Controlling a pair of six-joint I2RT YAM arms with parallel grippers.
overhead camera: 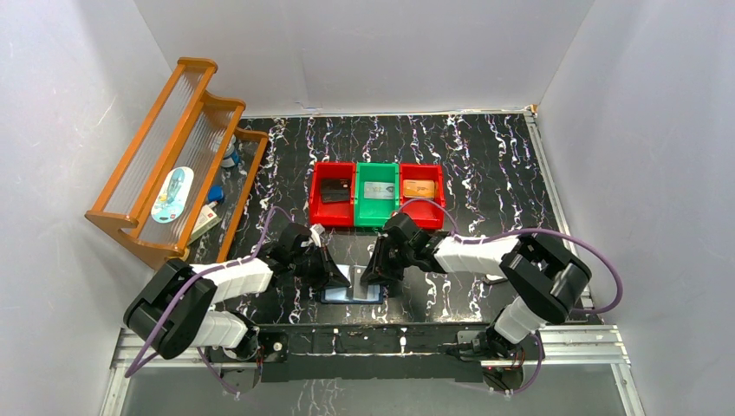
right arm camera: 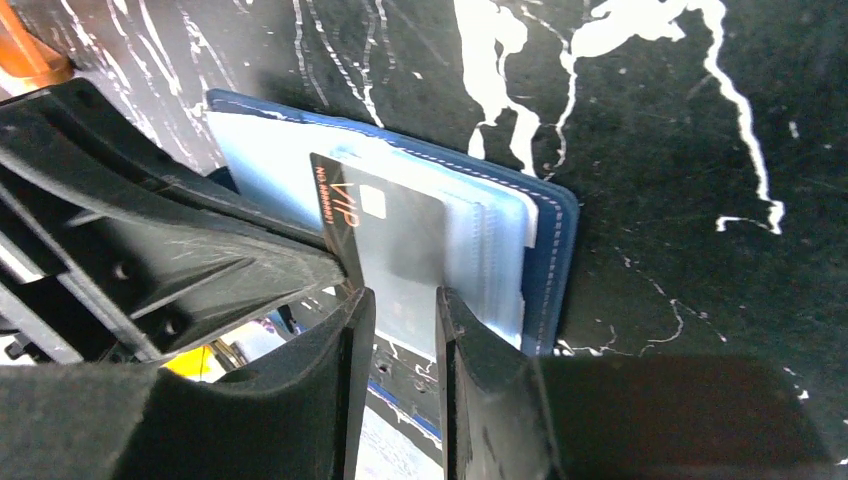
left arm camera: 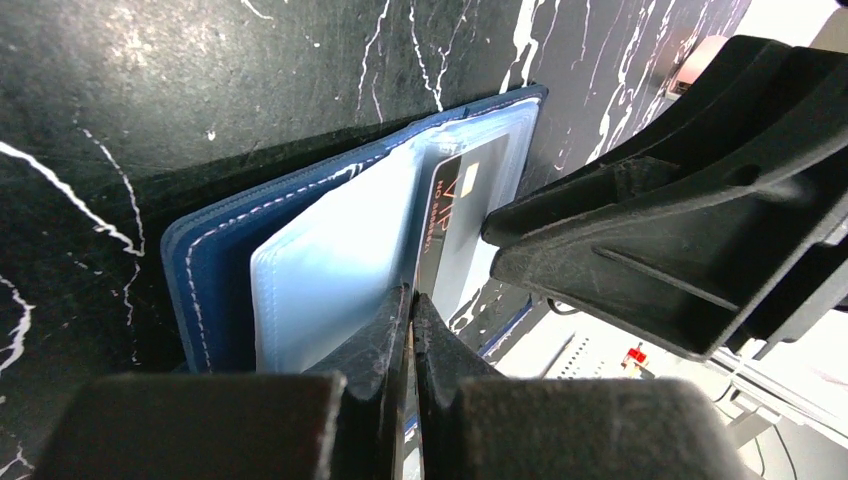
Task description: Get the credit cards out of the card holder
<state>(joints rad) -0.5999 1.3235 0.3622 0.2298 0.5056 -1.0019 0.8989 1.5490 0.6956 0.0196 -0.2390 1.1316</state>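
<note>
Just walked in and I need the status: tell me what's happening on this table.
Both arms are working on the navy card holder, which lies open between them. The left gripper is shut, its tip at the clear sleeves. The right gripper stands partly open around a black VIP card that sticks out of a sleeve; a firm grip isn't clear. Three bins behind each hold one card.

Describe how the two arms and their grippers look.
The left arm and right arm have white shells, black joints and a purple cable looping alongside each. The left gripper and right gripper are matte black with angular, tapering fingers.
</note>
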